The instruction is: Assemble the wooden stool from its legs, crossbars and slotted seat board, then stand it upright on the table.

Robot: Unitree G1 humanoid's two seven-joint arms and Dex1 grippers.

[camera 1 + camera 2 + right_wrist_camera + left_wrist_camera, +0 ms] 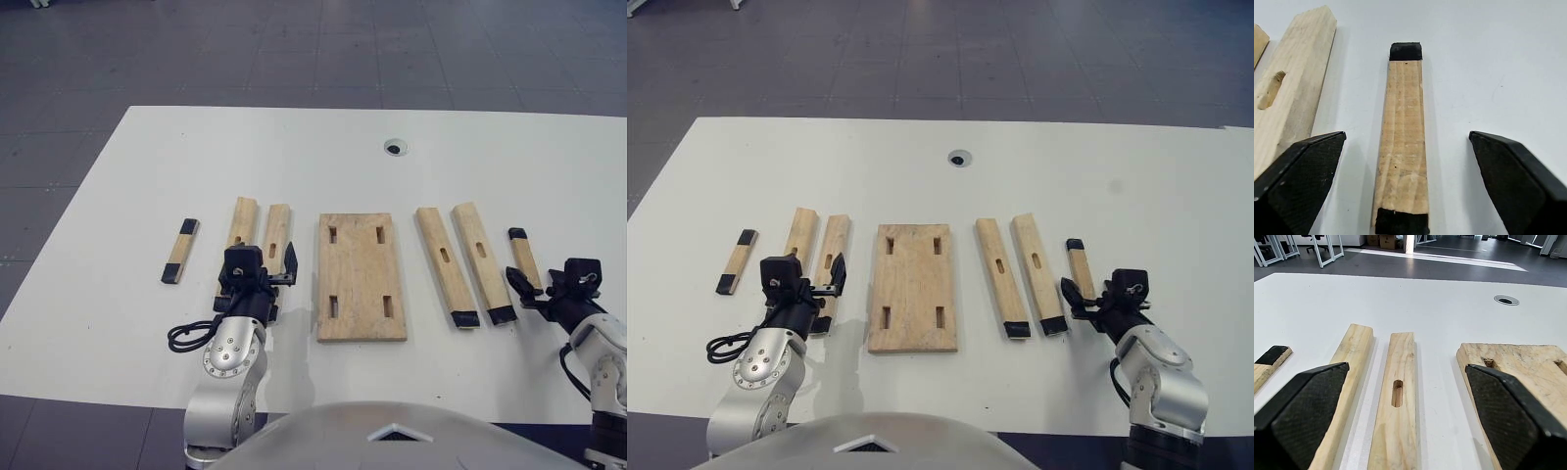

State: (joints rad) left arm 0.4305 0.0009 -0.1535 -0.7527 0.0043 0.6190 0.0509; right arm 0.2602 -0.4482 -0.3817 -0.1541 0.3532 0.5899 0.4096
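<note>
End effector, left (260,276): released, fingers spread either side of a slotted leg (1396,431), one above the outer leg (1352,362), the other above the seat board (361,279) edge. End effector, right (1406,139): released, straddling the right crossbar (1404,93), not touching it. Two more legs (444,264) lie between board and right crossbar. The left crossbar (180,251) lies outermost. All parts lie flat on the table (294,157).

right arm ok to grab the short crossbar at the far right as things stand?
Likely yes. The right gripper is open and lined up on the short crossbar, one finger to each side. The crossbar lies flat, clear of the slotted leg beside it, and nothing sits between.
</note>
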